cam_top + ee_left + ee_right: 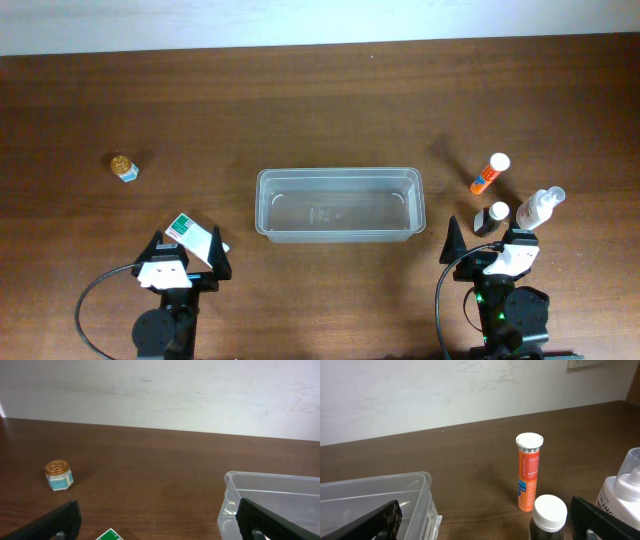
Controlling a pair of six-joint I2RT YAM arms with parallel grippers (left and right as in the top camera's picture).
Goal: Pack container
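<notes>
From overhead, the container (340, 203) is seen mid-table, with a small jar (124, 168) well off to its left, a green-and-white box (192, 235) right at the left gripper (188, 258), and an orange tube (490, 173), a dark bottle (490, 217) and a spray bottle (538, 208) clustered by the right gripper (487, 248). On the left wrist cam the fingers (52, 522) are shown spread wide, with the box's corner poking in between them, probably untouched. On the right wrist cam the fingers (370, 525) are spread wide too, nothing pinched.

Only legible txt: "ALAMO" on spray bottle; print on orange tube (527, 472) too blurry.
</notes>
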